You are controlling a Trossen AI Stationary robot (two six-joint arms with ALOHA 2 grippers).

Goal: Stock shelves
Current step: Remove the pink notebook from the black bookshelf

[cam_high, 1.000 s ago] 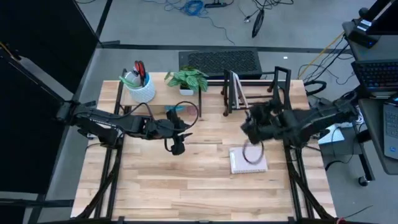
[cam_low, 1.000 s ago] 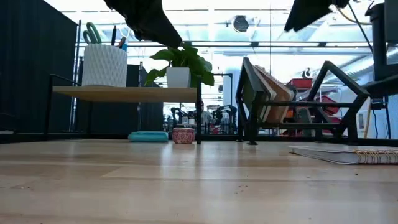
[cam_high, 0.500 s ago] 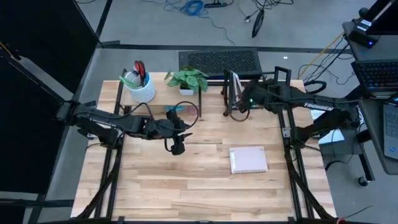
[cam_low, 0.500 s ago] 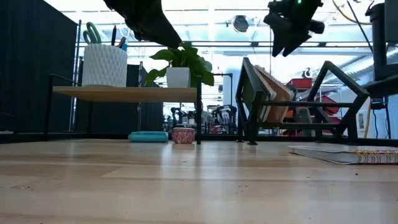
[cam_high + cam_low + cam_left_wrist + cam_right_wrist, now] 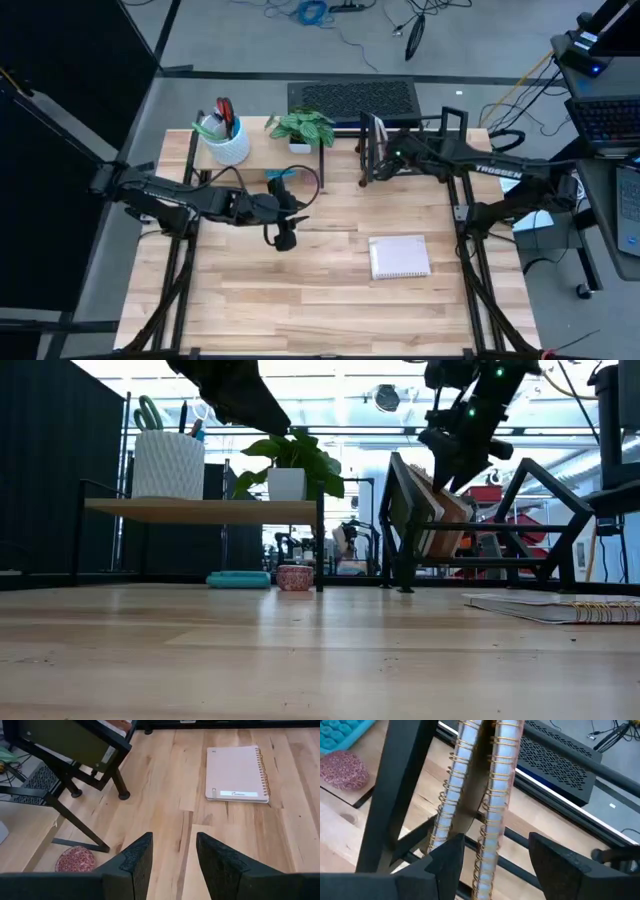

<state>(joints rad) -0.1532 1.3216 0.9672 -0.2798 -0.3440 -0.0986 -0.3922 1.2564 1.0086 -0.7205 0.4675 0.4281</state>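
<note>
Shelving occupies the upper half of the high view: a pale-wood shelf stands upper left of centre on the desk, and a black wire rack stands just beside it to the right. On the wooden shelf sit a white cup of pens and scissors at its left end and a small potted plant at its right end; in the low view a teal tray and a small pink bowl lie on the desk under it. The rack holds spiral-bound notebooks upright against its left divider, leaning in the low view. A further pale spiral notebook lies flat on the desk in the lower right of centre, well apart from the rack. The right gripper is positioned at the left end of the rack, directly above the upright notebooks; its wrist view shows the jaws parted, one finger on each side of the wire bindings, with nothing clamped between them. The left gripper hangs over bare desk at frame centre, near the front right corner of the wooden shelf; its wrist view shows the jaws released and empty, with a narrow gap between the fingers, and the flat notebook and pink bowl ahead.
</note>
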